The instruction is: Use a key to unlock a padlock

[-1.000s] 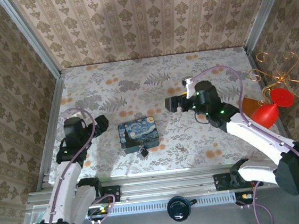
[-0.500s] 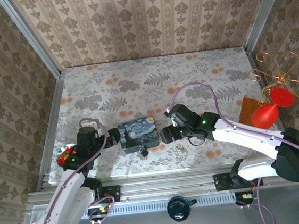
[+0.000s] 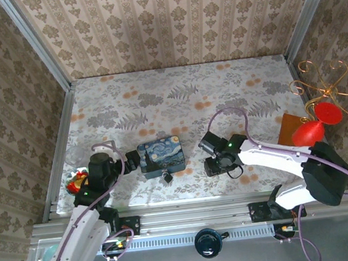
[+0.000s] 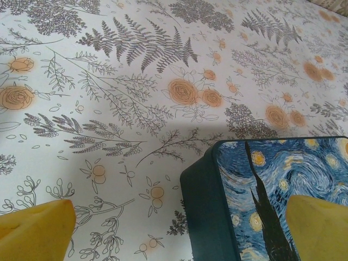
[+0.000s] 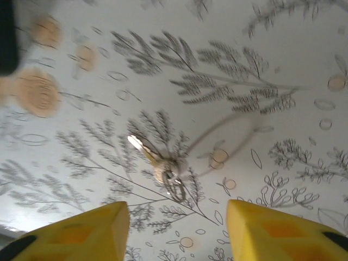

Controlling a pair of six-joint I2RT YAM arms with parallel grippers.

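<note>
The tiny dark padlock lies at the front edge of the blue swirly tin. A small silver key on a wire ring lies flat on the floral tablecloth. My right gripper hovers low over the key, open, with its yellow fingers on either side just short of it. From above, the right gripper sits right of the tin. My left gripper is open at the tin's left end, with the tin's corner between its fingers. From above, the left gripper is almost touching the tin.
A copper wire stand with red ornaments and a brown card sit at the right edge. A small red and yellow object lies by the left wall. Metal frame posts and wallpapered walls close in the table.
The right arm swung from the table's back middle down toward the front and lowered over the key. The left gripper advanced to the tin's left end and has held there.
</note>
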